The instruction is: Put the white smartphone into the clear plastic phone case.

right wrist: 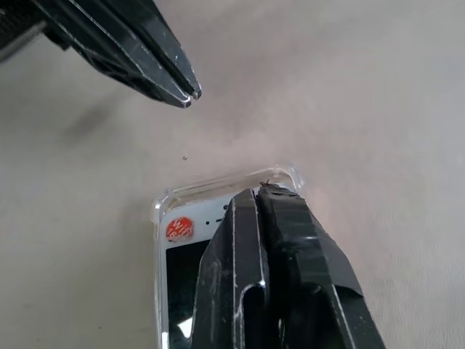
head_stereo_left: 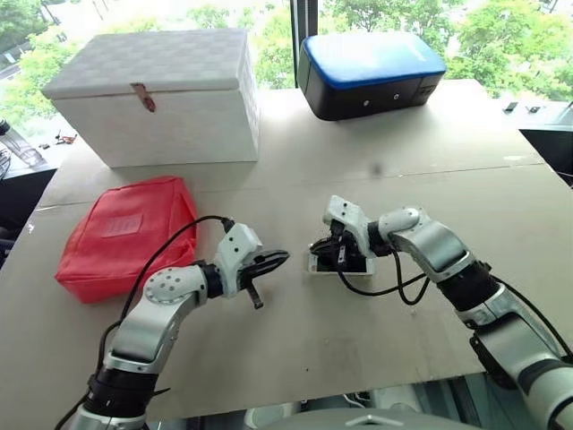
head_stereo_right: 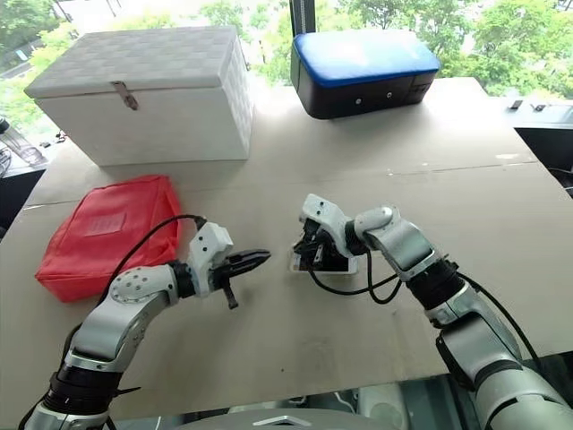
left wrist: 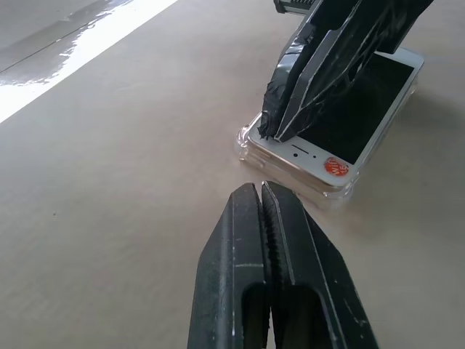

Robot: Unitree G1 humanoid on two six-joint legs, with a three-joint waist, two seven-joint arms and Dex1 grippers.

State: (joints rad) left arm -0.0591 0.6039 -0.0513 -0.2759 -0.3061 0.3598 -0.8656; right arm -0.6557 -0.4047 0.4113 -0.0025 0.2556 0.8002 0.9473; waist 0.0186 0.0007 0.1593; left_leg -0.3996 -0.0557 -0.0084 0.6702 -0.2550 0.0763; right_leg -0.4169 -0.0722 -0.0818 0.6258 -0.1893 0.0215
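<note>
I'm seeing the counter (head_stereo_left: 501, 224) carrying a white box (head_stereo_left: 161, 94) and a blue-topped black case (head_stereo_left: 372, 76) along the far side, with a red pouch (head_stereo_left: 125, 233) lying near my left. None of it is crowding the work area.

The phone (left wrist: 363, 102) is lying screen-up mid-counter, sitting in the clear case (left wrist: 254, 149). From the left wrist view the phone's end corner looks to be riding a little above the case rim, so I'm judging it as not fully seated yet.

The right pincer (right wrist: 265, 190) is closed with nothing between its fingers, and its tip is bearing down on the phone's white bezel at the end near the case corner. The left pincer (left wrist: 259, 190) is also closed and empty, hovering just beside that same end of the case, not touching.

Handling call: both parts are light, flat and slick, so I'm expecting the pair to skate on the counter under any sideways push. The case is thin and flexy, and its lip should be snapping over the phone edge under straight-down pressure. I'm favouring pressing on the bezels and corners, keeping off the glass. The left tip bracing the case's end wall would be stopping it sliding.
</note>
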